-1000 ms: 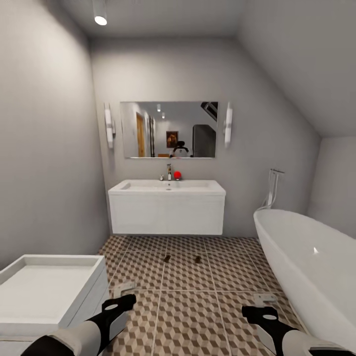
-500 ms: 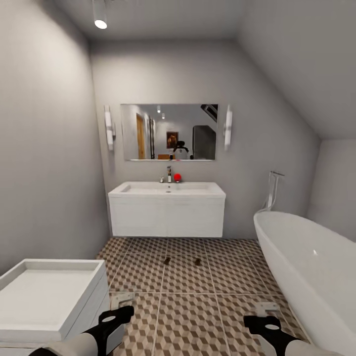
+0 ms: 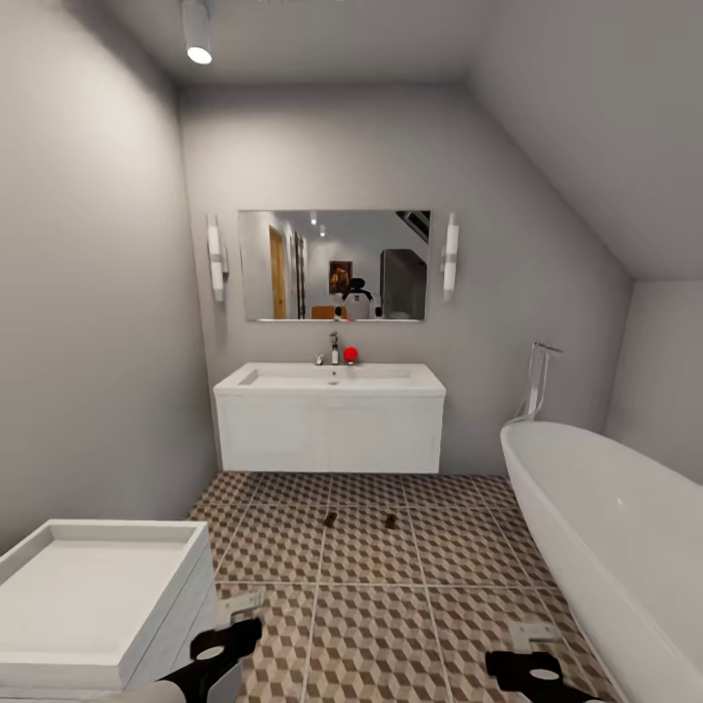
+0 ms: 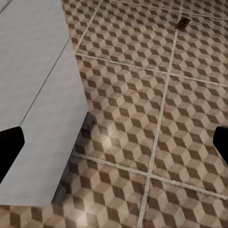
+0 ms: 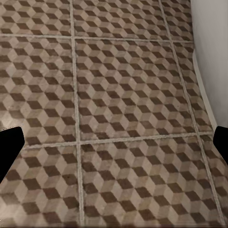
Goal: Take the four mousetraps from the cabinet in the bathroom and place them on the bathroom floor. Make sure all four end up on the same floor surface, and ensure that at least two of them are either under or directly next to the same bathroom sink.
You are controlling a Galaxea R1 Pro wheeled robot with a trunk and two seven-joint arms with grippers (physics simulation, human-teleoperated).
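Two small mousetraps (image 3: 330, 518) (image 3: 391, 521) lie on the cube-patterned bathroom floor (image 3: 371, 625), a short way in front of the bathroom sink (image 3: 330, 375) on its white vanity. One mousetrap (image 4: 183, 22) also appears far off in the left wrist view. My left gripper (image 3: 234, 621) (image 4: 116, 147) hangs open over the tiles beside a white unit, nothing between its fingers. My right gripper (image 3: 532, 646) (image 5: 115, 145) is open and empty too, above bare tiles near the bathtub. The cabinet under the sink is in view.
A white oval bathtub (image 3: 605, 527) takes up the right side. A low white unit with a shallow basin top (image 3: 98, 586) stands at the near left. A mirror (image 3: 332, 264) with two wall lights hangs over the sink. Open floor runs down the middle.
The whole view has risen, so the sink looks lower and both arms sit lower in the picture. The two mousetraps on the floor have not moved.
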